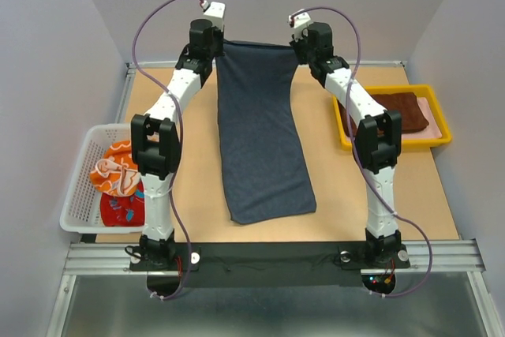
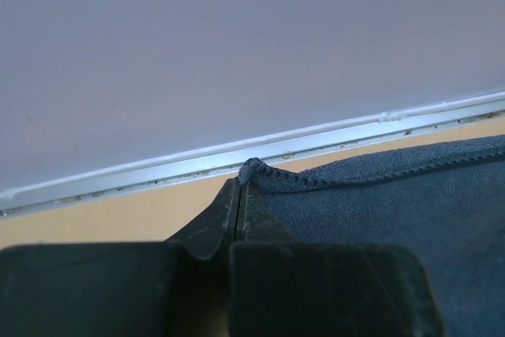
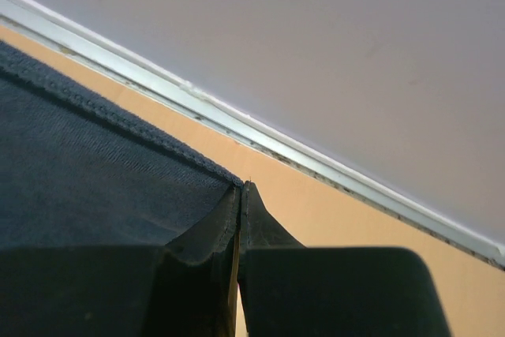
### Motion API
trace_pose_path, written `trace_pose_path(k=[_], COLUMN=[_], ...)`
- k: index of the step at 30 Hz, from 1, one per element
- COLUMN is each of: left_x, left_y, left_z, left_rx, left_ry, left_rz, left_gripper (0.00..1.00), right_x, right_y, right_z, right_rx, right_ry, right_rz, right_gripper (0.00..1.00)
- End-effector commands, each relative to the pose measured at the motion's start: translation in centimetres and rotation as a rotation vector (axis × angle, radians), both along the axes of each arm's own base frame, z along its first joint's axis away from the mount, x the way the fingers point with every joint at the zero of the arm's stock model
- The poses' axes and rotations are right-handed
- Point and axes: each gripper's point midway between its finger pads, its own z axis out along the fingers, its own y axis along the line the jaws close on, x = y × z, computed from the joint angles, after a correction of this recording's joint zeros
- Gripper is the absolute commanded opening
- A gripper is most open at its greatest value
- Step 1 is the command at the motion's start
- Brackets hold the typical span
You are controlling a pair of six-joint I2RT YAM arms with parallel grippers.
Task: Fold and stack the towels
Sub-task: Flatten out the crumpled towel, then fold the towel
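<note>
Where the two arms reach toward the far edge of the table (image 1: 379, 195), a dark navy towel (image 1: 264, 147) is held up by its two far corners. The left gripper (image 2: 239, 185) is found clamped on the far left corner, its jaws pressed together with a bunched piece of the hemmed edge showing at their tips. The right gripper (image 3: 241, 189) is likewise closed on the far right corner, where the hem runs in to the meeting jaws. The towel's far edge is stretched between the two grippers with a slight sag. From there the cloth runs down toward the arm bases, and its near end is laid flat on the table, midway between the arms.

At the table's left edge, beside the left arm, a white mesh basket (image 1: 79, 195) is noted. In it an orange towel with white pattern (image 1: 118, 171) is crumpled on top of a red towel with blue patches (image 1: 120, 209). At the right, well apart from the navy towel, a reddish-brown towel (image 1: 398, 110) is lying in a yellow tray (image 1: 394, 144). A metal rail (image 2: 158, 171) is seen along the table's far edge in both wrist views.
</note>
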Motion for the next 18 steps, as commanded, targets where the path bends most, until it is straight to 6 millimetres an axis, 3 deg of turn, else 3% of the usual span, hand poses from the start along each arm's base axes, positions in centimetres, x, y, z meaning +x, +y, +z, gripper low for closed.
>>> trace_pose_path(k=[1, 2, 6, 7, 8, 11, 13, 15, 17, 18], left_x=[0.0, -0.7, -2.9, -3.5, -4.2, -6.0, -7.0, -8.5, -9.8, -10.8], left_y=[2.5, 2.5, 3.0, 3.2, 3.6, 3.7, 3.6, 3.4, 3.4, 3.5], left_z=[3.9, 4.9, 4.4, 3.0, 4.0, 3.7, 2.5, 3.3, 2.0, 3.0], left_rx=[-0.008, -0.01, 0.003, 0.008, -0.007, -0.016, -0.02, -0.029, -0.03, -0.039], left_ry=[-0.111, -0.13, -0.131, -0.104, -0.123, -0.11, -0.083, -0.091, -0.063, -0.081], left_rz=[0.065, 0.057, 0.045, 0.051, 0.058, 0.048, 0.031, 0.002, -0.012, -0.021], left_gripper=[0.0, 0.0, 0.0, 0.0, 0.0, 0.0, 0.0, 0.0, 0.0, 0.0], right_x=[-0.3, -0.9, -3.1, -3.7, -4.4, -5.9, -7.2, -8.2, -9.5, -10.3], right_y=[1.9, 1.8, 2.7, 2.8, 2.7, 2.9, 2.9, 2.9, 2.6, 2.5], right_z=[3.5, 4.1, 4.4, 3.4, 4.4, 3.5, 4.7, 3.5, 4.4, 3.1], right_rx=[0.039, 0.044, 0.056, 0.051, 0.052, 0.046, 0.053, 0.048, 0.052, 0.047], right_ry=[-0.094, -0.097, -0.076, -0.051, -0.063, -0.031, -0.043, -0.013, -0.021, 0.009], right_rz=[0.123, 0.13, 0.201, 0.215, 0.222, 0.247, 0.259, 0.267, 0.275, 0.28], right_gripper=[0.0, 0.0, 0.01, 0.0, 0.01, 0.0, 0.0, 0.01, 0.01, 0.0])
